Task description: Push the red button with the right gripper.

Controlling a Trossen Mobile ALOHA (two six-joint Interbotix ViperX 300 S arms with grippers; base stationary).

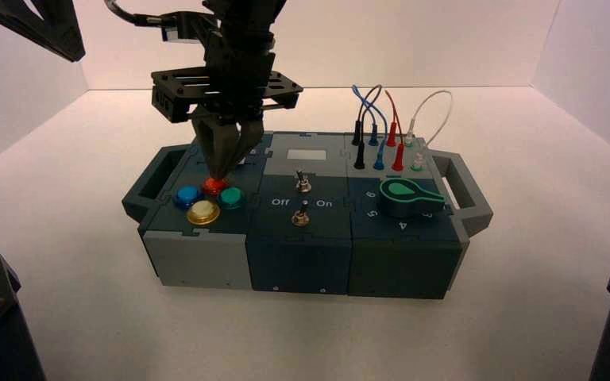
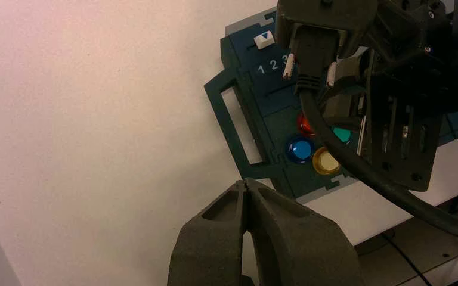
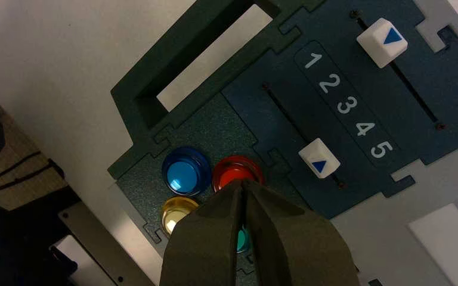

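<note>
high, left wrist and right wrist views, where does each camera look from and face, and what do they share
High: above and behind the arms, facing down at the box; shows the right gripper over the red button.
Left wrist: on that arm, looking past the left gripper at table and box; the right arm crosses it.
Right wrist: on that arm, looking past its jaws at buttons and sliders.
All three share the red button.

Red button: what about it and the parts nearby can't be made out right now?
- Whether the right claw touches or presses the red button: its tips hide the spot in the high and right wrist views.
- Most of the teal button: behind that claw, right wrist view.
- Left arm behind its claw: cut off by the high view's edge.
</note>
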